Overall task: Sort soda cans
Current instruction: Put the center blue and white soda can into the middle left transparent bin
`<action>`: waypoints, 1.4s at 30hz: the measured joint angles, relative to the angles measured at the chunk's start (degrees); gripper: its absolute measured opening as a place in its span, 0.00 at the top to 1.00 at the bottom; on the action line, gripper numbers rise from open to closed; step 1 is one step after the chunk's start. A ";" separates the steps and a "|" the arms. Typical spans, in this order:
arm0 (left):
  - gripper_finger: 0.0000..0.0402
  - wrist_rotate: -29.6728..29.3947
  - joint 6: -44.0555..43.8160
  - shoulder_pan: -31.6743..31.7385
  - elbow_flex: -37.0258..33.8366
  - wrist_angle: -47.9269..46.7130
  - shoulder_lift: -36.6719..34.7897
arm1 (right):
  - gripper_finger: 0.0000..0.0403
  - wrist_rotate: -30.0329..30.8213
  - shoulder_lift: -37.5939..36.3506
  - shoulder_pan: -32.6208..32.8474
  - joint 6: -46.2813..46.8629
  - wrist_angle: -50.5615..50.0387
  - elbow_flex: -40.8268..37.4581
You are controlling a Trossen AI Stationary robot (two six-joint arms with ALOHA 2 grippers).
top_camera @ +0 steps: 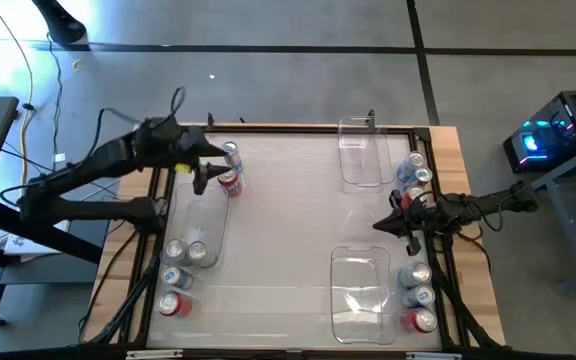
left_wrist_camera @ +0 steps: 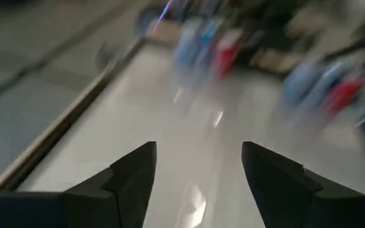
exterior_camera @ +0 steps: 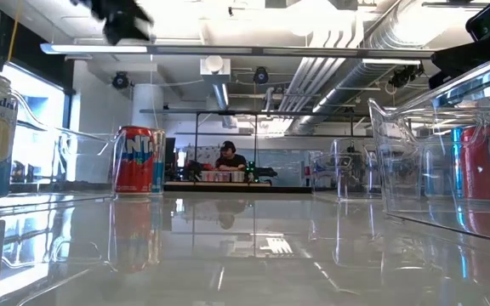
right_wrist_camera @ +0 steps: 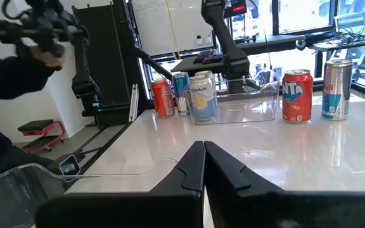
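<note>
The left tool (top_camera: pixel 201 178) hangs above the desk (top_camera: pixel 288 220) with its fingers (left_wrist_camera: pixel 132 180) apart and nothing between them, just beside a red soda can (top_camera: pixel 230 184) and a blue-and-silver soda can (top_camera: pixel 231 155) standing upright near the desk's far left edge. Farther across, the right tool (top_camera: pixel 381 226) waits with its fingers pressed together, empty, between two groups of upright cans along the right edge.
</note>
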 joint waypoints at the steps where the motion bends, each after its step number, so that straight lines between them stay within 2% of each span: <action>1: 0.46 -0.12 -0.90 -2.44 -1.82 5.35 -1.07 | 1.00 0.01 0.00 0.00 0.01 -0.01 0.00; 4: 0.49 -1.67 -0.86 -9.98 -7.60 20.47 -2.77 | 1.00 -0.01 0.01 -0.02 -0.01 -0.01 0.00; 6: 0.51 -5.43 0.52 -14.19 -10.99 28.83 -2.43 | 1.00 0.00 0.00 0.00 -0.01 -0.02 0.00; 9: 0.53 -12.73 4.13 -18.43 -15.35 37.50 -0.07 | 1.00 -0.01 0.00 -0.02 -0.01 -0.02 0.02; 11: 0.54 -15.16 5.58 -19.72 -17.60 42.29 2.38 | 1.00 0.00 0.00 -0.02 0.00 0.00 0.00; 18: 0.54 -11.22 4.77 -20.12 -19.65 54.61 14.47 | 1.00 0.30 0.00 -0.02 -1.26 0.01 0.00; 21: 0.54 -10.24 5.20 -20.23 -19.65 60.71 19.62 | 1.00 4.06 0.02 -0.02 -4.72 0.66 0.02; 24: 0.54 -10.33 3.60 -20.74 -19.65 66.30 23.15 | 1.00 3.96 0.02 -0.02 -0.15 2.12 0.00; 26: 0.54 -10.48 3.09 -21.41 -19.59 67.73 24.38 | 1.00 6.86 0.02 -0.05 5.57 6.12 0.02; 29: 0.54 -10.66 1.64 -23.11 -19.59 65.67 24.98 | 1.00 17.28 0.01 -0.16 9.00 11.78 0.01; 30: 0.54 -10.71 0.70 -23.82 -19.61 64.84 24.99 | 1.00 18.70 0.32 -0.20 9.94 12.91 -0.02; 32: 0.54 -11.39 -0.38 -25.55 -19.61 63.03 24.97 | 1.00 18.51 1.16 -0.15 10.14 15.97 -0.02; 35: 0.54 -15.72 -1.97 -29.01 -19.61 61.02 24.99 | 1.00 13.66 4.59 0.47 8.96 26.27 -0.02; 38: 0.54 -21.56 -2.15 -32.87 -19.61 60.54 24.99 | 1.00 8.75 11.02 2.45 3.67 40.85 -0.04; 40: 0.54 -24.72 -1.20 -35.05 -19.61 60.56 24.99 | 1.00 8.14 16.27 4.23 -0.77 49.86 -0.04; 42: 0.54 -27.38 -0.08 -36.72 -19.61 60.57 24.99 | 1.00 8.15 21.66 5.94 -4.69 54.40 0.75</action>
